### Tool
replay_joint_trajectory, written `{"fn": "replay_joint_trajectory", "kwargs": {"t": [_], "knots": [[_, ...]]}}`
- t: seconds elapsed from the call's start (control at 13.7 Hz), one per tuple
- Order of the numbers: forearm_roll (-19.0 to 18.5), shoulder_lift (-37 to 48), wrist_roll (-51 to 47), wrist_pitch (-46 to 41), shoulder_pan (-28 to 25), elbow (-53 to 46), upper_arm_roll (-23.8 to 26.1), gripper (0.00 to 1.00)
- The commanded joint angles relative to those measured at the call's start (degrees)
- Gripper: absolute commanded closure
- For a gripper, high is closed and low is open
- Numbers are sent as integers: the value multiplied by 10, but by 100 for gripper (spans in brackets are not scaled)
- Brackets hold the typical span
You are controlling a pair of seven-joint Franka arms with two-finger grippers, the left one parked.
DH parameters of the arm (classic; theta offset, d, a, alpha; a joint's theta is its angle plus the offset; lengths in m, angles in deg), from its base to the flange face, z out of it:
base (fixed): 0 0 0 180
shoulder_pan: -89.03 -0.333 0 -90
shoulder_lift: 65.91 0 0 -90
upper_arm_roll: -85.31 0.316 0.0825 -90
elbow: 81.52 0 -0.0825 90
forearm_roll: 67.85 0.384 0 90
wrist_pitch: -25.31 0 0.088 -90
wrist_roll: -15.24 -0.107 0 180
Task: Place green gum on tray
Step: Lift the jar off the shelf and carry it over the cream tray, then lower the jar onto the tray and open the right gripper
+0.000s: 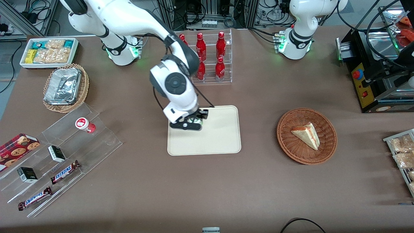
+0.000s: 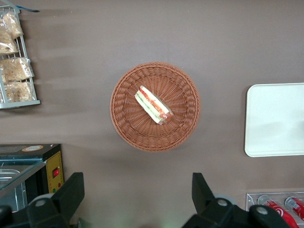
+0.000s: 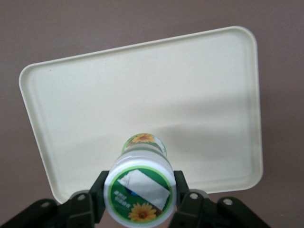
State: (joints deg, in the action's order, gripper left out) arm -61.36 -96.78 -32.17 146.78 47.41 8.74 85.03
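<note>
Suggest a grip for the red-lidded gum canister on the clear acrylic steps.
Take the red-lidded canister across its round body just under the lid, coming from above: it stands upright on the acrylic steps, sides free. The gripper is over the tray, shut on the green gum.

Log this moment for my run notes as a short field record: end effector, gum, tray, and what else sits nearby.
end effector: over the tray's edge toward the working arm's end, shut on the gum
gum: held between the fingers, green-rimmed lid toward the wrist camera; whether it touches the tray cannot be told
tray: cream, gum aside, nothing on it
red gum: on the clear stepped stand, toward the working arm's end
basket: holds a sandwich wedge, toward the parked arm's end
</note>
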Motion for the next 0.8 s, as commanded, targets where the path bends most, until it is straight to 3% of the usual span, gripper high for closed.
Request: {"fn": "replay_joint_trajectory", "kwargs": {"t": [0.0,0.15,0.73], "knots": [[-24,-55,-42,15,-21,-47,-8,100],[-54,-75,-70,38,-35,-47,-8,100],[-77,-109,-74,67,-45,-47,-10,100]]}}
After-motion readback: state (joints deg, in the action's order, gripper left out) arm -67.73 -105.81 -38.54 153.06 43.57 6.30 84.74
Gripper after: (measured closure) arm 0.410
